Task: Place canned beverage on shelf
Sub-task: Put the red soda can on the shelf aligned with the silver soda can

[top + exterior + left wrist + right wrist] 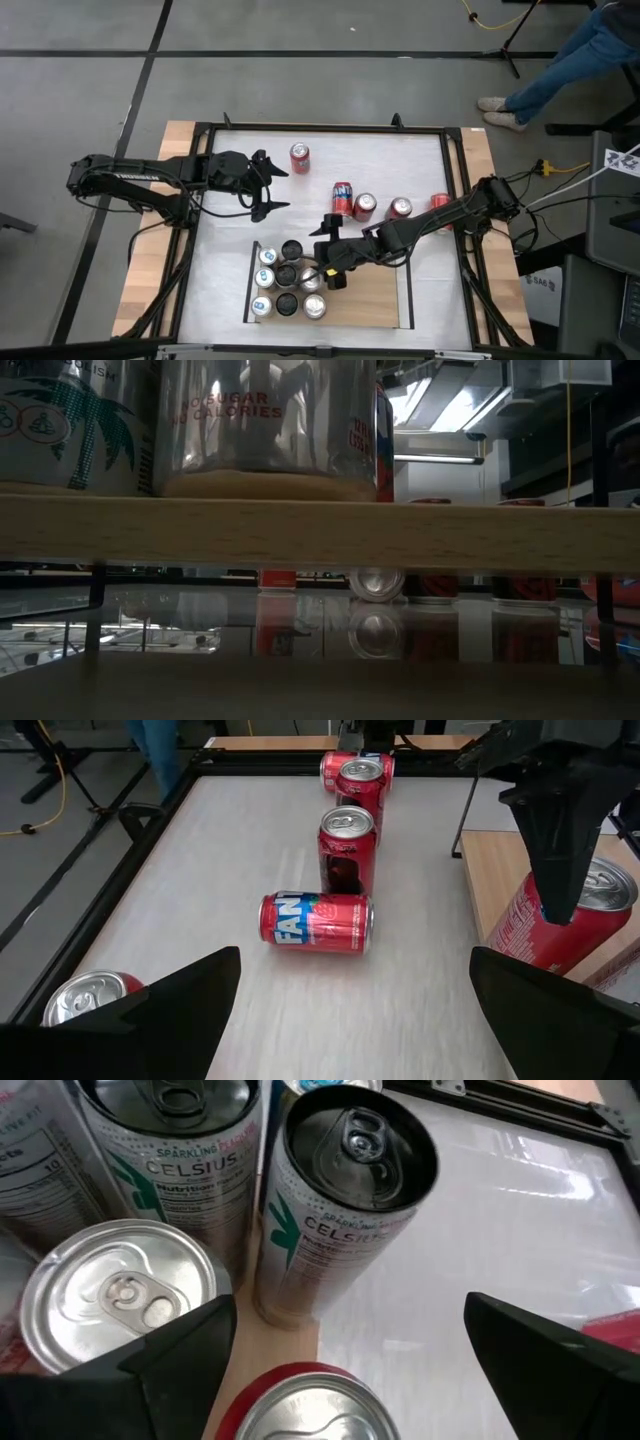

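Note:
The shelf (370,295) is a light-wood panel with black side rails near the table's front. Several silver and black-topped cans (285,280) stand on its left half. A red can (300,1405) stands upright on the wood beside them, at the shelf's far edge (500,870). My right gripper (330,252) hovers open over this red can, a finger on either side of its top. My left gripper (272,185) waits open at the table's left. Ahead of it a red Fanta can (315,922) lies on its side on the white tabletop.
Several red cans stand on the white tabletop: one at the far left (300,157), the others in a row (400,208) toward the right. The shelf's right half (375,305) is bare wood. A person's legs (560,70) show beyond the far right corner.

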### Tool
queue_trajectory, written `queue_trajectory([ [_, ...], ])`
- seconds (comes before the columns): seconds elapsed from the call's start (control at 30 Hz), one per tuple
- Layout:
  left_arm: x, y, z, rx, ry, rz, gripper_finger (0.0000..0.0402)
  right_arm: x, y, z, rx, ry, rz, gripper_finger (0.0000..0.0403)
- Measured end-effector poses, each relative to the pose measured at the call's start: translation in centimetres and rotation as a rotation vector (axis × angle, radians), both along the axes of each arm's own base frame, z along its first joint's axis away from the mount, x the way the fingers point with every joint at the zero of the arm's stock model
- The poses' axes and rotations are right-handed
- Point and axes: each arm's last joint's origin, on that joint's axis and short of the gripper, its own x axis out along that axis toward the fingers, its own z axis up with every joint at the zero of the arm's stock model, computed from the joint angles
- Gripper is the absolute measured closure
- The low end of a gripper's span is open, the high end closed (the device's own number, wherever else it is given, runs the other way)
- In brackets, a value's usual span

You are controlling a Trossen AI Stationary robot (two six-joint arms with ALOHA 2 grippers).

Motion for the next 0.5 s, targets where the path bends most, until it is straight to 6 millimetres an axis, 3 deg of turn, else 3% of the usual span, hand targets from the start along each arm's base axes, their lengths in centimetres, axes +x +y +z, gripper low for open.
queue_trajectory([
  [0.3, 0.0, 0.0, 0.0, 0.0, 0.001, 0.0, 0.0014, -0.9, -0.4, 1.8, -0.001, -0.037, -0.017, 0.002],
  [0.5, 0.0, 0.0, 0.0, 0.0, 0.0, 0.0, 0.0014, -2.7, -1.2, 3.9, -0.008, -0.036, -0.024, 0.002],
])
